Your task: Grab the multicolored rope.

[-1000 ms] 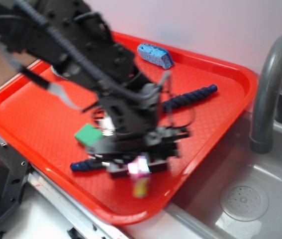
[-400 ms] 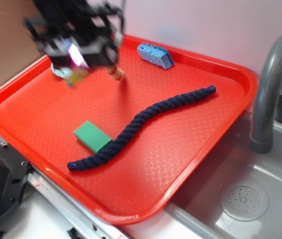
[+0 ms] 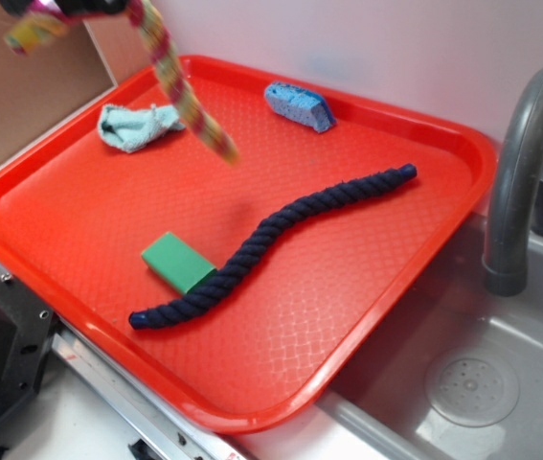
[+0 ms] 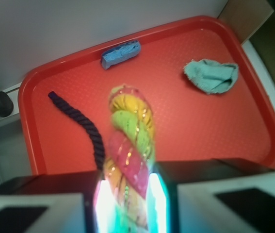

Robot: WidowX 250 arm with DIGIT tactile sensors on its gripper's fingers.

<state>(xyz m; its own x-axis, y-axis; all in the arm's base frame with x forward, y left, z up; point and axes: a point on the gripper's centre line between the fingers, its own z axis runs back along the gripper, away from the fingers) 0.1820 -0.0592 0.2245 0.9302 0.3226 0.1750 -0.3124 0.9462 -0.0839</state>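
Observation:
The multicolored rope [image 3: 180,86], twisted in pink, yellow and pale green, hangs in the air high over the red tray [image 3: 367,278]. Its long end slants down to the right and a short end [image 3: 30,31] sticks out at the top left. In the wrist view the multicolored rope [image 4: 130,145] runs up from between the two fingers, and the gripper [image 4: 126,201] is shut on it. In the exterior view only a dark bit of the gripper [image 3: 84,6] shows at the top edge.
On the tray lie a long dark navy rope [image 3: 271,240], a green block [image 3: 177,261], a blue sponge [image 3: 298,105] and a pale teal cloth [image 3: 137,125]. A grey faucet [image 3: 520,172] and a sink with a drain [image 3: 472,388] are to the right.
The gripper has risen high over the tray, carrying the multicolored rope. The arm has left the view, uncovering the navy rope, green block and teal cloth.

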